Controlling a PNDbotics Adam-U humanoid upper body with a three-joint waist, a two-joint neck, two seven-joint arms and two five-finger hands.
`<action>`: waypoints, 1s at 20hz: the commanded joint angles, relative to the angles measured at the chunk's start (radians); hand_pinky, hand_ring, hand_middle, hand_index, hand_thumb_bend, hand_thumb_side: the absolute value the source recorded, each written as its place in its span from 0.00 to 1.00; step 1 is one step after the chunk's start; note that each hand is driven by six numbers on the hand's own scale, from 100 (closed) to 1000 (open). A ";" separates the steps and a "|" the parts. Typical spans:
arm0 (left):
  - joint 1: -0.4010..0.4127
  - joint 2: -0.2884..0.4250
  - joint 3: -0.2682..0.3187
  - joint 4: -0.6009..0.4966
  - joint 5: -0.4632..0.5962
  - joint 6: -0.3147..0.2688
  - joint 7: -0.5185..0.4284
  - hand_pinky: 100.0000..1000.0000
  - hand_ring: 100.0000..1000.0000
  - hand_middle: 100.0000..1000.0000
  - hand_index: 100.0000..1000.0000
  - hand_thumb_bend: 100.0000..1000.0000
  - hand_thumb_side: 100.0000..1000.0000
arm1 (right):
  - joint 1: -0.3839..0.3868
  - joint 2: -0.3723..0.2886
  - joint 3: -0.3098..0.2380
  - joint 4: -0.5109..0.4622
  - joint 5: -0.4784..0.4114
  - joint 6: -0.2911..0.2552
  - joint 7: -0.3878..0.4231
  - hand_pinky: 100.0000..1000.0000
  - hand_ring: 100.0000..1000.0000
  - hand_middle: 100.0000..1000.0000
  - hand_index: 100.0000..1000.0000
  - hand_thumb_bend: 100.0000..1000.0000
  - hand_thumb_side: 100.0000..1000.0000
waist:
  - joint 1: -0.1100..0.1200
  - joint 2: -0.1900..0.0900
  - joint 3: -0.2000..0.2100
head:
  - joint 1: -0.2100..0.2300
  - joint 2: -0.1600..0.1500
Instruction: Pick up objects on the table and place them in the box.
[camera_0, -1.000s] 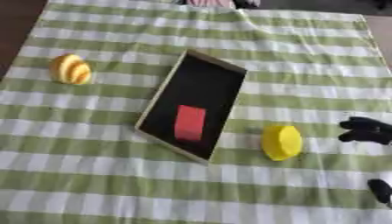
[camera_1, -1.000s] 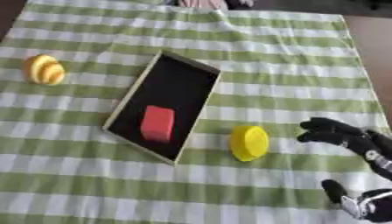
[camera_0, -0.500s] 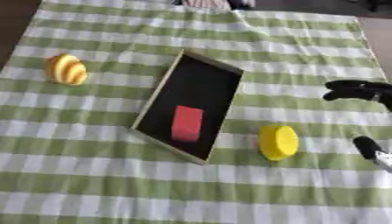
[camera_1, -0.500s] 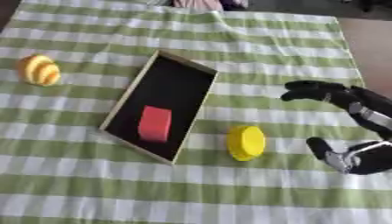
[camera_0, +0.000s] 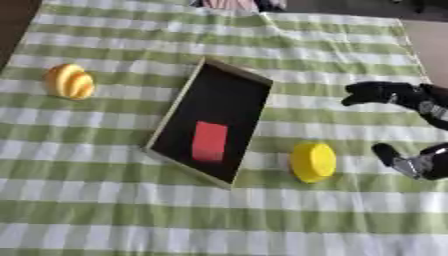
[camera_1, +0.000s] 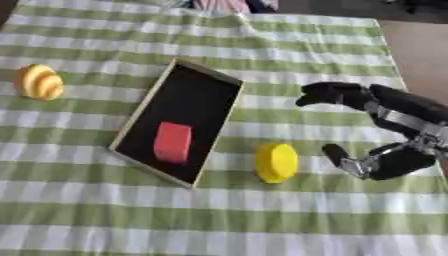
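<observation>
Yellow disc (camera_1: 276, 162) lies on the green-checked table (camera_1: 262, 220), just right of the box (camera_1: 138, 118) and left of the right hand (camera_1: 389, 131), which is the only hand in view. Hand hovers with fingers (camera_1: 328, 94) curled above and thumb (camera_1: 337, 156) below, grasping nothing, the gap facing the disc. Disc looks roughly round, slightly taller than wide. Box long axis runs diagonally, upper right to lower left; red block (camera_1: 172, 142) already inside. Orange striped object (camera_1: 39, 82) sits far left, well apart. Nothing stands between hand and disc. Left hand not seen.
</observation>
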 joint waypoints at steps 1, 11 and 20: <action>-0.014 0.030 0.002 -0.018 0.006 0.005 -0.001 0.77 0.70 0.67 0.78 0.00 0.52 | -0.018 -0.041 0.011 -0.014 0.039 0.028 0.012 1.00 1.00 0.86 1.00 0.00 0.17 | 0.008 -0.017 0.003 | -0.010 0.018; -0.025 0.030 -0.003 -0.012 0.013 0.004 -0.001 0.77 0.70 0.66 0.78 0.00 0.52 | -0.043 -0.030 0.048 -0.014 0.128 0.097 0.053 1.00 1.00 0.87 1.00 0.00 0.12 | 0.013 -0.013 0.016 | -0.014 0.039; -0.036 0.029 -0.006 -0.011 0.018 0.014 0.000 0.77 0.69 0.66 0.78 0.00 0.52 | -0.051 -0.018 0.072 -0.014 0.183 0.147 0.096 1.00 1.00 0.90 1.00 0.00 0.23 | 0.012 -0.011 0.021 | -0.013 0.044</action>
